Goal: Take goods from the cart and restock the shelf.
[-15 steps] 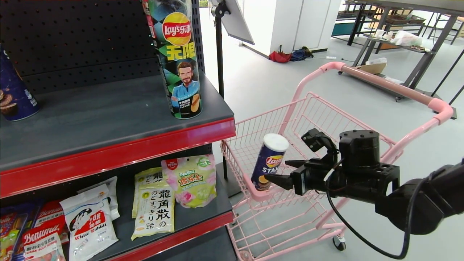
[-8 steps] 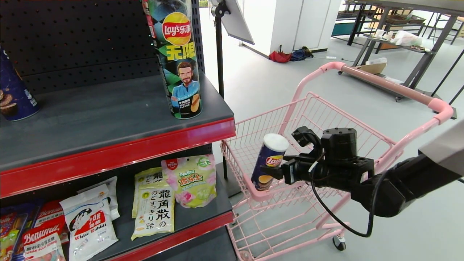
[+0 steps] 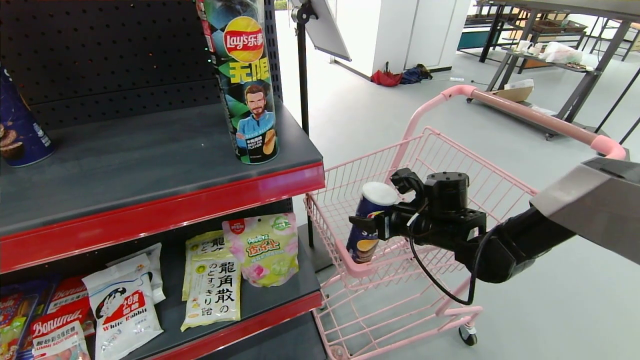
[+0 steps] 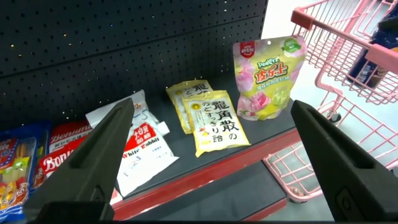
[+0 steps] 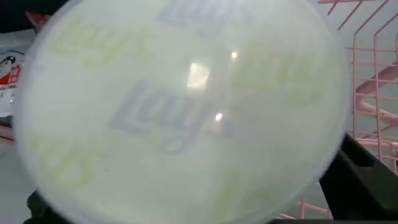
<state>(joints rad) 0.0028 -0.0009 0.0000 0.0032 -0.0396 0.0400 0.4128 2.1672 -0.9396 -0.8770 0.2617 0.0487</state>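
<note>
Finding 1: the right gripper [image 3: 369, 221] has its fingers [image 3: 358, 220] set one to each side of the chip can [image 3: 364, 246], high on the body just under the white lid [image 5: 186, 112]. The near finger crosses the front of the can and the far one is hidden behind it. Whether the fingers are pressing on the can or only straddling it cannot be told. The wrist comes in level across the basket, so the hold falls across the round wall. This is judged a fit hold for a tall cylinder that must later be stood upright.

Finding 2: the chip can stands inside the cart [image 3: 350, 264], in the basket corner nearest the shelf [image 3: 150, 160]. It is tilted, its lid end leaning toward the gripper and its foot low in that corner. By judgement the step in hand is the grasp, and the lift out is not yet made.

Finding 3: the left gripper [image 4: 211, 109] hangs before the front edge of the shelf's lower board, fingers wide apart and holding nothing. It faces a pink-green pouch [image 4: 269, 78] and yellow packets [image 4: 214, 121]. This is judged a waiting post, out of the right arm's path.

Finding 4: on the upper board a tall can [image 3: 247, 85] stands near the right front corner and a blue can [image 3: 17, 130] at the left edge. The board between them is the likely destination
</note>
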